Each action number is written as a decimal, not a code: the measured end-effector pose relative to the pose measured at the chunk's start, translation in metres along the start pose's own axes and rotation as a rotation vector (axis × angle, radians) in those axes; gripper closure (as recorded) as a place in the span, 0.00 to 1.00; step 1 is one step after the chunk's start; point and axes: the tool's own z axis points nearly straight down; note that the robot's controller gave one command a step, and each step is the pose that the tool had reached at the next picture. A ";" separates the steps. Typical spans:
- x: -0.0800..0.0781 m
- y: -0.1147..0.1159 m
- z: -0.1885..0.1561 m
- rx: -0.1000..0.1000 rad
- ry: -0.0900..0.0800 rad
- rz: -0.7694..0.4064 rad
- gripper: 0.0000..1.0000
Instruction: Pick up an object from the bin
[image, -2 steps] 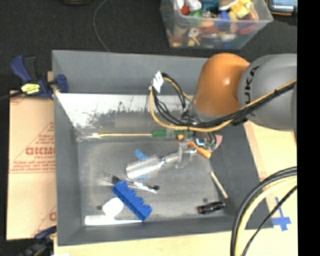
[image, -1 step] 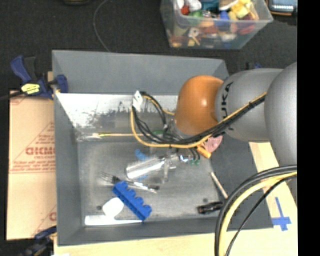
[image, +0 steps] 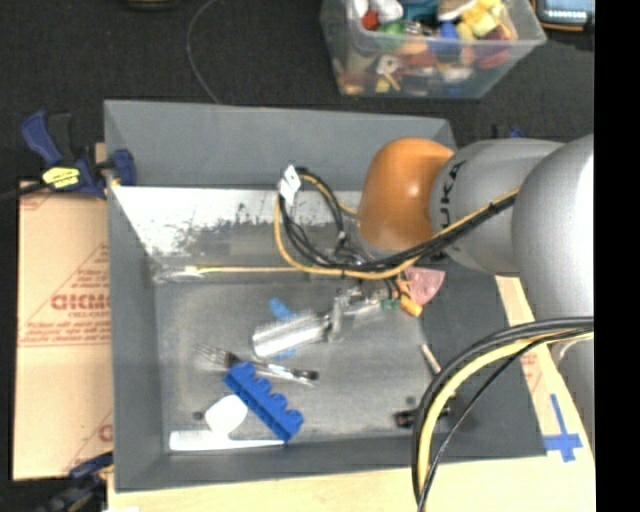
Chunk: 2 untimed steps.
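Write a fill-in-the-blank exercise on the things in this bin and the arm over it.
1. The toothed block near the front wall of the bin is ___.
2. The metal utensil lying just behind that block is a ___.
3. The rounded cover on the wrist of the arm is ___.

Missing words: blue; fork; orange.
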 end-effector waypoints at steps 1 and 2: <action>0.043 0.010 -0.003 -0.004 0.013 -0.096 1.00; 0.043 0.010 -0.003 -0.004 0.013 -0.096 1.00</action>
